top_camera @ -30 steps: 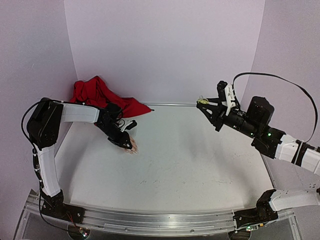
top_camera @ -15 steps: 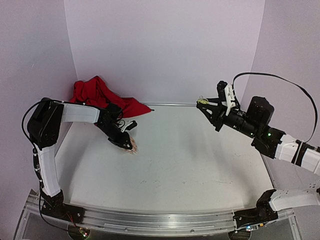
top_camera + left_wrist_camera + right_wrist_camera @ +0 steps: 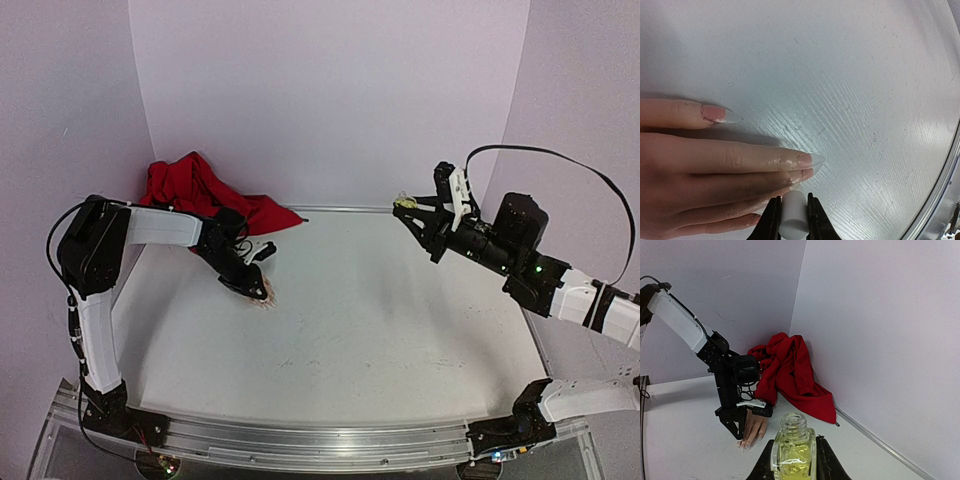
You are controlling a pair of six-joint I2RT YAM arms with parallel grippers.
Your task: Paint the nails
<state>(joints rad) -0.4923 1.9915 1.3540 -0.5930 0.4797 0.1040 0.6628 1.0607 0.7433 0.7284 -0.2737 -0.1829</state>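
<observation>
We see the left tool closed narrow on a small white cap, low over the mannequin hand, which lies flat on the counter at the left. The nails, long and pointed, lie just beside the cap. A loose red cloth is bunched in the back left corner. Our right tool grips an open yellowish bottle, raised above the counter, well apart at the right.
</observation>
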